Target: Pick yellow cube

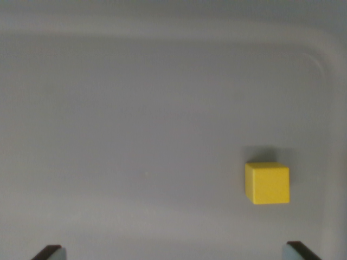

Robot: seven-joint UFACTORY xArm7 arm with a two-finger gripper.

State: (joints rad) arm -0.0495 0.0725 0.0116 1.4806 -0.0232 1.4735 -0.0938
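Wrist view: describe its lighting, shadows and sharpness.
Wrist view: soft, even light with no glare on the grey surface; the yellow cube casts a faint shadow just above itself; the whole picture is slightly blurry, with the cube's edges soft; the raised rim curves at the upper right; the hand shows only as two dark fingertips at the bottom corners, set wide apart.

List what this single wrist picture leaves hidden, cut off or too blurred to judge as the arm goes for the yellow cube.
- Gripper: only two fingertips show; the bottom edge cuts off the rest.
- Yellow cube: its rear and underside face away from the camera.
- Grey surface: blurred; its raised rim runs out of frame at the wrist view's right.
- The arm: out of view.
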